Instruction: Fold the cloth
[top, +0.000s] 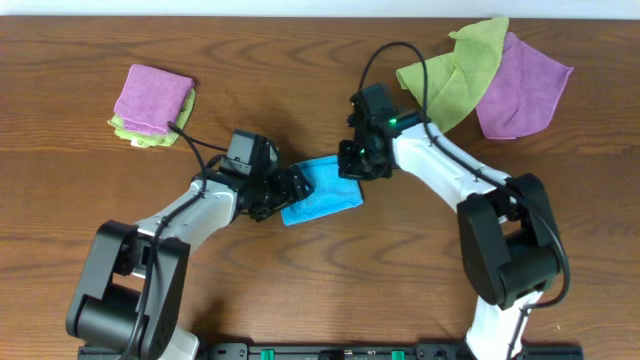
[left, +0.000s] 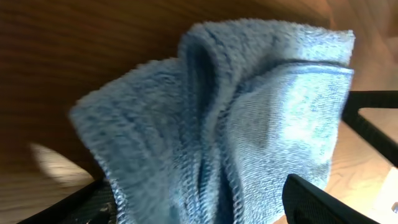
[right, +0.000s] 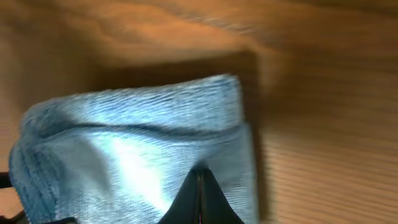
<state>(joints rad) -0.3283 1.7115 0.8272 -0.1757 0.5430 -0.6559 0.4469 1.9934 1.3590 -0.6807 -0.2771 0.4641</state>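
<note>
The sky-blue cloth (top: 322, 190) lies folded into a small bundle at the middle of the table. My left gripper (top: 285, 188) is at its left edge. In the left wrist view its fingers (left: 193, 199) are spread wide, with the bunched cloth (left: 249, 124) between them. My right gripper (top: 355, 165) is at the cloth's upper right edge. In the right wrist view its fingers (right: 200, 174) are pressed together, with their tips over the top layer of the cloth (right: 137, 143). I see no cloth between them.
A folded purple cloth (top: 152, 95) lies on a lime-green one (top: 140, 132) at the back left. A loose lime-green cloth (top: 455, 75) overlaps a purple cloth (top: 522, 90) at the back right, close behind the right arm.
</note>
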